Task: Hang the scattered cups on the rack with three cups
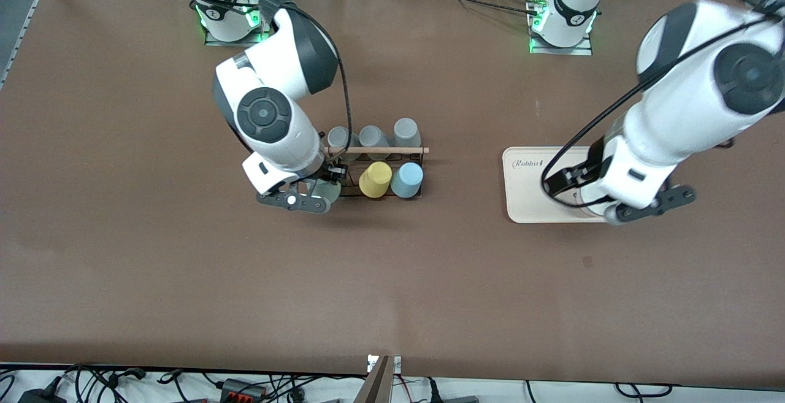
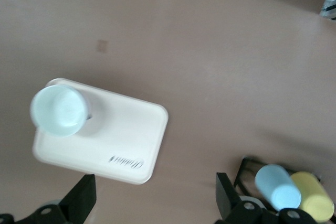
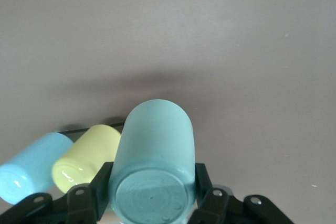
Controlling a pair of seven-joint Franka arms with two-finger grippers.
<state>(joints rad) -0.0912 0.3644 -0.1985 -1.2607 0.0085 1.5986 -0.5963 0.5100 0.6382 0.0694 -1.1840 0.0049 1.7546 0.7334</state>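
The black wire rack with a wooden rod stands mid-table. A light blue cup and a yellow cup sit upside down on its nearer pegs. My right gripper is shut on a mint-green cup, base up, at the rack's end beside the yellow cup; whether it rests on a peg is hidden. My left gripper is open and empty over the cream tray. A pale cup stands mouth up on that tray.
Three grey tumblers sit on the rack's pegs farther from the camera. The cream tray lies toward the left arm's end of the table. The rack also shows in the left wrist view. Brown table surface surrounds both.
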